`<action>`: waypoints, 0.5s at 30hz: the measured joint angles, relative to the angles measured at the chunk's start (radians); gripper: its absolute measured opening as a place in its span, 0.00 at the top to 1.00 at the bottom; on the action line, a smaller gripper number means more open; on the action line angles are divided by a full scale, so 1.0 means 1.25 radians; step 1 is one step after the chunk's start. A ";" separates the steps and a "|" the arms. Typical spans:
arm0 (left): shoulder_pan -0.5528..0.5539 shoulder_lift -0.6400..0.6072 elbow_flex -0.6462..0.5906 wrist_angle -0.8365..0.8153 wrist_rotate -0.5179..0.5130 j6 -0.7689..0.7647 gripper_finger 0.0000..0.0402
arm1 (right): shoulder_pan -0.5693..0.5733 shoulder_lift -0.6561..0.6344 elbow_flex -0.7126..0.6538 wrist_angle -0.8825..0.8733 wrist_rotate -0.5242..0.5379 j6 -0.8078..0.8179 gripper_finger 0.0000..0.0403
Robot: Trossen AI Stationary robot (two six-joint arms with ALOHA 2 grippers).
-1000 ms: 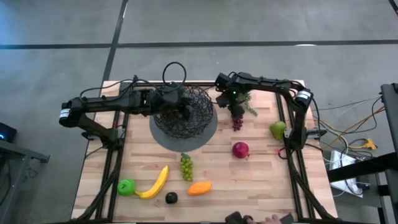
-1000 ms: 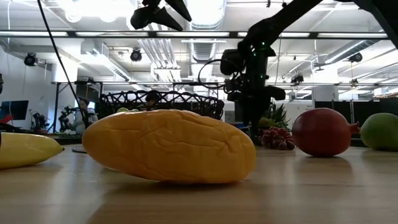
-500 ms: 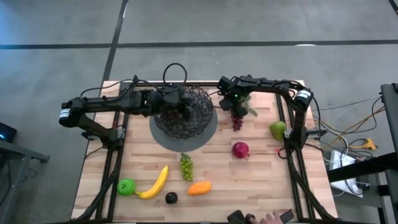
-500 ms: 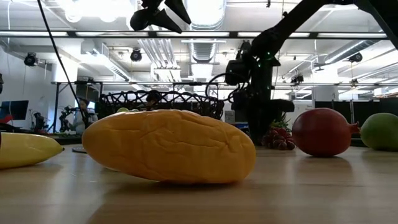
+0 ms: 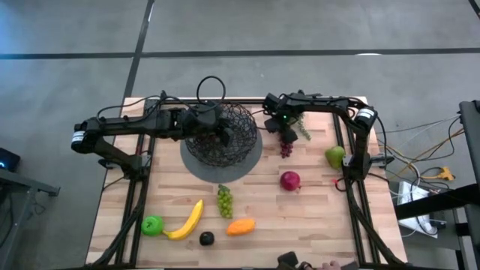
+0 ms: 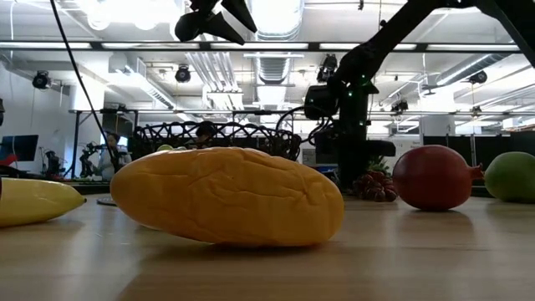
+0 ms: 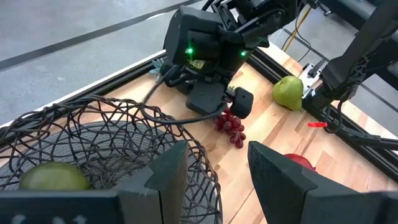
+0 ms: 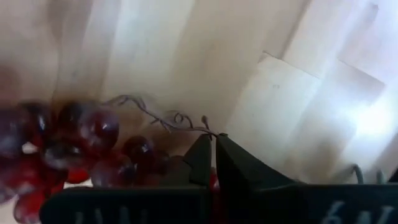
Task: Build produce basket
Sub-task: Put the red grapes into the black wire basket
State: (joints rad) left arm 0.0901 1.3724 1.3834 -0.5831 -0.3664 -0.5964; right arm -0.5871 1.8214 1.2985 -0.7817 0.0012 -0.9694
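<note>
Wooden table (image 5: pixel 315 217) carries disc (image 5: pixel 196 166), scattered produce (image 5: pixel 240 226).

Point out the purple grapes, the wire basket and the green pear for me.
purple grapes (image 7: pixel 231 127): left wrist view, middle of the bunch.
wire basket (image 5: pixel 241 120): high view, bare mesh on its right side.
green pear (image 5: pixel 335 157): high view, centre of its body.

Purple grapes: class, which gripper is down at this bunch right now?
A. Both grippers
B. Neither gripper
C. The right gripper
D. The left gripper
C. The right gripper sits at the purple grapes beside the basket, its fingers closed at the stem, while the left gripper hovers over the basket.
</note>
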 joint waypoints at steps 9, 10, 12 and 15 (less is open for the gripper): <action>0.000 0.000 0.000 0.000 0.000 0.000 0.62 | 0.000 -0.062 0.032 -0.028 -0.006 0.134 0.98; 0.000 0.000 0.000 0.000 0.000 0.000 0.62 | 0.000 -0.076 0.032 -0.028 -0.007 0.142 0.98; 0.000 0.000 0.000 0.000 0.000 0.000 0.62 | -0.003 -0.105 0.032 -0.029 -0.017 0.165 0.98; 0.000 0.000 0.000 0.000 0.000 0.000 0.62 | -0.008 -0.155 0.032 -0.029 -0.048 0.215 0.98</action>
State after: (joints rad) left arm 0.0900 1.3724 1.3834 -0.5827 -0.3666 -0.5968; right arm -0.5964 1.6281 1.3384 -0.8185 -0.0589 -0.7003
